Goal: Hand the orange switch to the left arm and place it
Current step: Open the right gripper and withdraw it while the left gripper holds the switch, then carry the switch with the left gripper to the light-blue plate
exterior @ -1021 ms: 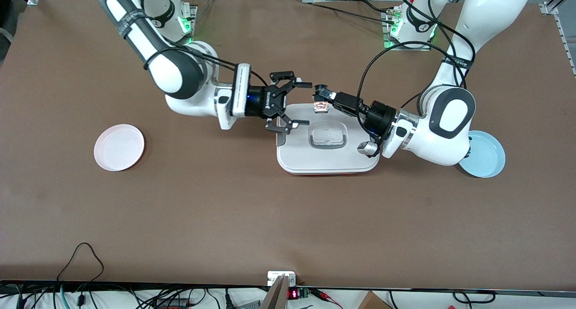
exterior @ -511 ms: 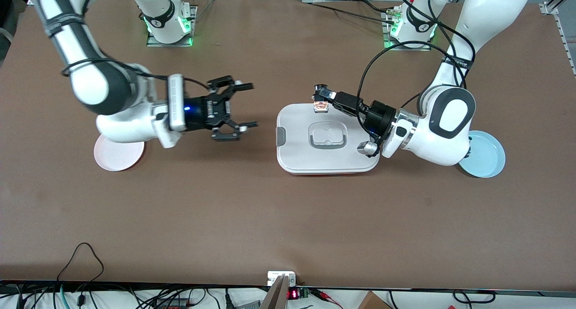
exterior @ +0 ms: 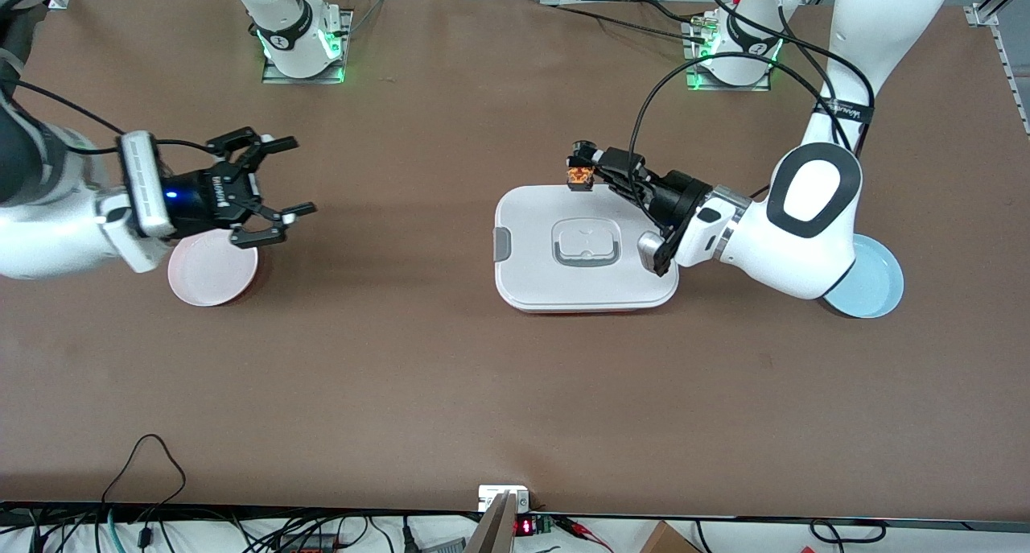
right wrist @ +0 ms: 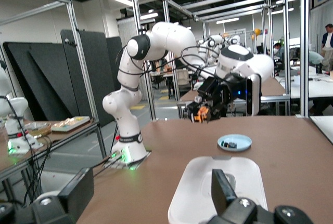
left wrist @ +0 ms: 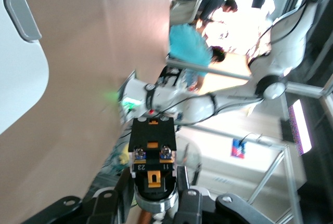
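The orange switch (exterior: 578, 176), a tiny black block with orange accents, is clamped in my left gripper (exterior: 582, 165), which is shut on it. It hangs over the edge of the box (exterior: 523, 271) that lies farthest from the front camera. In the left wrist view the orange switch (left wrist: 152, 157) sits between the fingers (left wrist: 190, 203), with a corner of the box (left wrist: 18, 83) beside it. My right gripper (exterior: 295, 176) is open and holds nothing. It hovers beside the pink plate, well away from the box toward the right arm's end. The right wrist view shows its fingers (right wrist: 78, 190) spread wide, the box (right wrist: 187, 193) ahead and the orange switch (right wrist: 201, 113) in the air.
A pink plate (exterior: 211, 273) lies under the right arm's wrist. A pale blue plate (exterior: 875, 283) sits partly under the left arm's elbow; in the right wrist view this blue plate (right wrist: 234, 140) holds a small dark piece (right wrist: 229, 144). Cables run along the table's front edge.
My right arm has swung away from the box to the pink plate, its gripper still open. The left gripper has turned slightly with the switch and stayed over the box's edge.
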Robot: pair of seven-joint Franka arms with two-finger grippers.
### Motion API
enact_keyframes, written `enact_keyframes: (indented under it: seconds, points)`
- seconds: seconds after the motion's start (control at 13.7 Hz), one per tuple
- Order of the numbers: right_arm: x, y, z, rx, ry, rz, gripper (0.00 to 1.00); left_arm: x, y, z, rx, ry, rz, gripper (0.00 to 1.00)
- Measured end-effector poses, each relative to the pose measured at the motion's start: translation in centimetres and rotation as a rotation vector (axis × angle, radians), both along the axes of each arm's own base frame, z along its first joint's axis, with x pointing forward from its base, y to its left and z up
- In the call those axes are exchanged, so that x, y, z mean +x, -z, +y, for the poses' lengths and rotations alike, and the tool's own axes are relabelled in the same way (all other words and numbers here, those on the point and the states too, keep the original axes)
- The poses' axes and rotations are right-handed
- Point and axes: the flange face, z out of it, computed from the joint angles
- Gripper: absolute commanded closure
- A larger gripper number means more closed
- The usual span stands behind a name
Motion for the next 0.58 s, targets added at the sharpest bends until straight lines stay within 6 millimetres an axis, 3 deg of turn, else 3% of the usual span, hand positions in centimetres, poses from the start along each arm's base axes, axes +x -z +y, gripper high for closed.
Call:
enact_keyframes:
  seconds: [0.29,0.44,0.58]
  points:
    - [-2.1,-3.7,-9.1,-0.268,-0.033,0.031,0.00,-1.3,-0.4,-1.5,0.053,0.185,-0.138,0.98]
    - [-2.8,-5.5,-11.4,-0.479,-0.040,0.081,0.00,-2.3,-1.0,-2.8,0.092,0.277,-0.183,0.97]
    - [-3.4,-8.3,-13.0,-0.715,-0.022,0.121,0.00,-3.1,-1.8,-2.5,0.145,0.379,-0.205,0.97]
